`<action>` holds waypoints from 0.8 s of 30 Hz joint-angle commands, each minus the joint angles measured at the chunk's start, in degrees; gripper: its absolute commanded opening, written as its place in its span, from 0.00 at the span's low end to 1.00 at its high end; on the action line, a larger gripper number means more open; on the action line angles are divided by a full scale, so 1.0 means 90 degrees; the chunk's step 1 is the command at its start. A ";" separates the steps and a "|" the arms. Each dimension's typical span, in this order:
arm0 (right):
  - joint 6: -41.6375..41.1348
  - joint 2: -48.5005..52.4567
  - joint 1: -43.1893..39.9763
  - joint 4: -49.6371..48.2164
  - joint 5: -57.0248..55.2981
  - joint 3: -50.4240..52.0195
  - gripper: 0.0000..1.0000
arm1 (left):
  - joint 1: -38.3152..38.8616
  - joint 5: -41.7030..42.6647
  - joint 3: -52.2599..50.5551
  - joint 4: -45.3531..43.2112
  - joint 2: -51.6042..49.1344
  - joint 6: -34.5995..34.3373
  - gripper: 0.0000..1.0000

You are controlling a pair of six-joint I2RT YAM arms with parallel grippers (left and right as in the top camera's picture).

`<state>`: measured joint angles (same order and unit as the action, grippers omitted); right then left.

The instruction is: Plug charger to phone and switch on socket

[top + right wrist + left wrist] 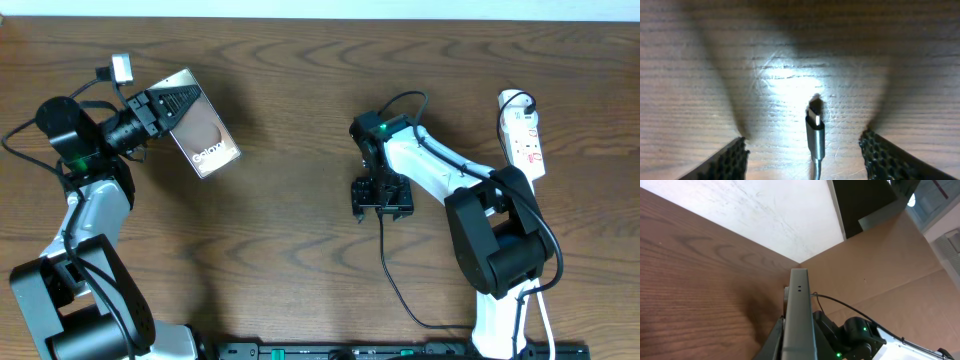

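— What does the left gripper (176, 100) have?
— It is clamped on the phone (208, 142) at the far left of the table (300, 90). The phone sits tilted, one edge between the jaws.
— And the right gripper (381, 200)?
— It is mid-table, pointing down, jaws wide apart, holding nothing. The charger (815, 131) plug tip lies on the wood between its fingers (732, 160), touching neither, and the cable runs toward the near edge.
— The socket (524, 135)?
— Far right, flat on the table, well apart from both grippers.
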<state>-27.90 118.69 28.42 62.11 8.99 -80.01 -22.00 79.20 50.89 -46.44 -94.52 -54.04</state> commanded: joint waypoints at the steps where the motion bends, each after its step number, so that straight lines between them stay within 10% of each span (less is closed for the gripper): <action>1: -0.0068 0.0007 0.0068 -0.0046 0.0117 0.0129 0.77 | -0.0002 0.0109 -0.0024 -0.0032 0.0024 -0.0083 0.07; 10: -0.0260 0.0012 0.0260 -0.0155 0.0532 0.0253 0.55 | -0.0002 0.0107 -0.0024 -0.0032 0.0024 -0.0155 0.07; 17: -0.0517 0.0029 0.0408 -0.0559 0.0561 0.0525 0.15 | -0.0002 0.0104 -0.0024 -0.0034 0.0024 -0.0153 0.08; 24: -0.0539 0.0029 0.0321 -0.0811 0.0559 0.0525 0.05 | -0.0002 0.0104 -0.0024 -0.0032 0.0024 -0.0177 0.08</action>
<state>-32.32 117.25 31.73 56.03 15.49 -77.01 -22.00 79.20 50.89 -46.44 -94.52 -54.35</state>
